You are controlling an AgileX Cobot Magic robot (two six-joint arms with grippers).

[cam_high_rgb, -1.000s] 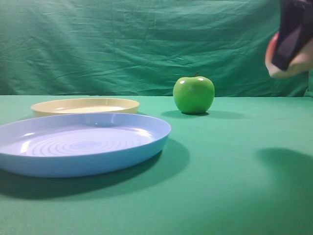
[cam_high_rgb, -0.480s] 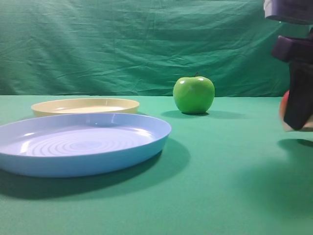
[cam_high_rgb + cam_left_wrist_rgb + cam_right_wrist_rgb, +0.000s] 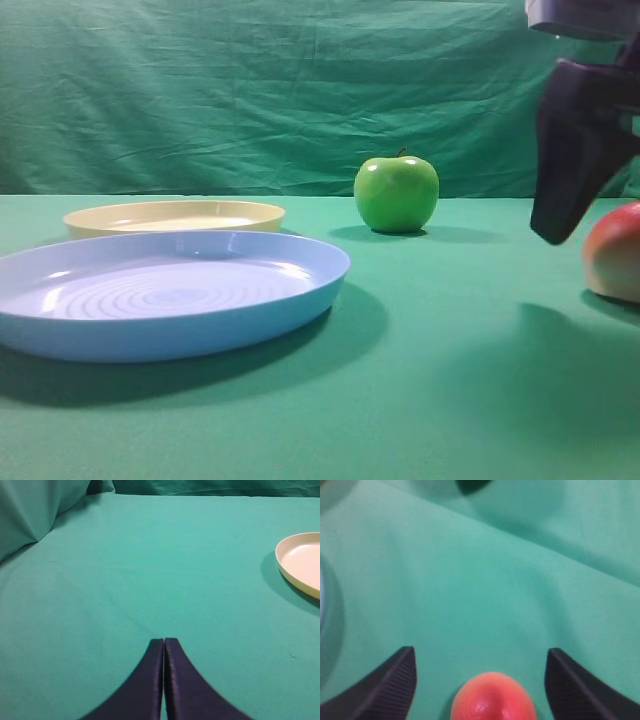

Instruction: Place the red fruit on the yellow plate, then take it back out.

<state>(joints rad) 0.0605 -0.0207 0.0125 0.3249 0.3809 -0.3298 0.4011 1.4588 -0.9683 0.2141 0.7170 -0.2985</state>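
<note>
Spread wide, my right gripper (image 3: pixel 479 680) flanks the red fruit (image 3: pixel 493 697) without touching it. Wrinkled green cloth (image 3: pixel 300 90) covers table and backdrop alike. My left gripper (image 3: pixel 164 645) is pressed closed.

Lighting is even and fairly bright, falling from above and slightly from the front. In the exterior view the blue plate (image 3: pixel 165 290) throws a broad soft shadow onto the desk (image 3: pixel 450 400) to its right and front, and the green apple (image 3: pixel 396 193) shows small white highlights on its upper skin with a thin shadow at its base. A diffuse dark patch lies on the cloth below the right hand (image 3: pixel 600 220). The right wrist view is soft: the red fruit (image 3: pixel 493 697) between that hand's fingers (image 3: pixel 390 685) is blurred, with a faint glare speck. The left wrist view is sharper; the yellow plate (image 3: pixel 300 562) casts a shadow toward the left hand (image 3: pixel 164 642).
</note>
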